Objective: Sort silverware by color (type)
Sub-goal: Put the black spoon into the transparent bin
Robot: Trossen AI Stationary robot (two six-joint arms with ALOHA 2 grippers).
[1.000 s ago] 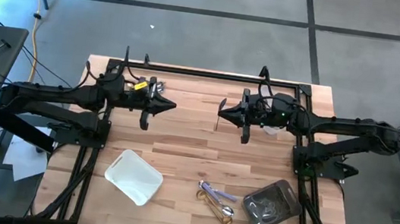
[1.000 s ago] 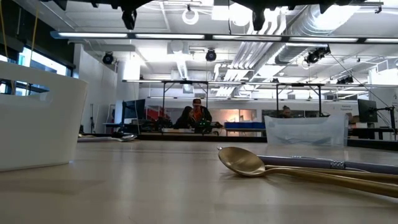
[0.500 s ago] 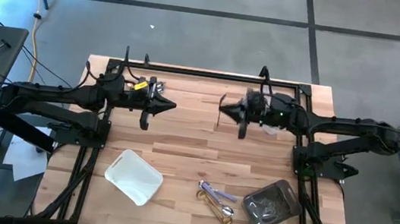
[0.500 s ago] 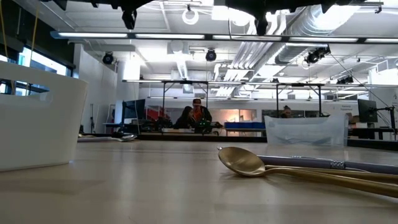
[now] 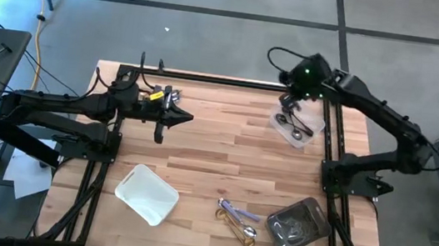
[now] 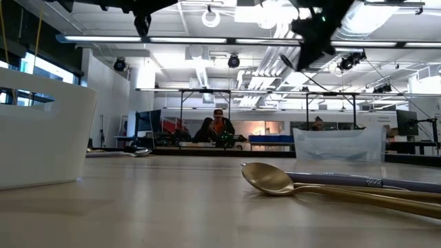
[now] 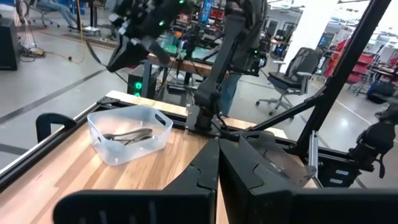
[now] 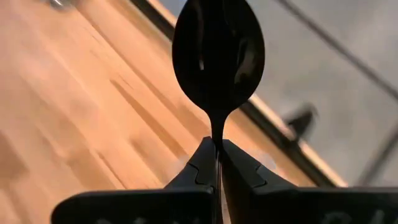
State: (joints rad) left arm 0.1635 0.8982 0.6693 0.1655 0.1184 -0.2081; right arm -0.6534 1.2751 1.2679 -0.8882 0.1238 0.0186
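Observation:
My right gripper is shut on a dark grey-black spoon and points slantwise down above a clear tray at the table's far right. That tray holds other dark spoons. In the high view this gripper hangs over the tray's far edge. Gold and silver silverware lies loose on the wood near the front. My left gripper is shut, level, with nothing in it, at the table's far left. My right gripper pinches the dark spoon's thin neck, just behind the bowl, between its two fingertips. The fingers lie along the spoon, and its bowl sticks out past them. The spoon is lifted clear, above the clear tray.
A white tray stands at the near left. A dark clear tray with silver pieces stands at the near right, beside the loose silverware. Black frame rails run along the table's far and side edges. People sit in the room beyond the table.
My right gripper has swung from the table's middle toward the far right corner, tipping from level to slanting down, still shut. It now hangs over the clear tray, which its arm covered before. My left arm has kept still.

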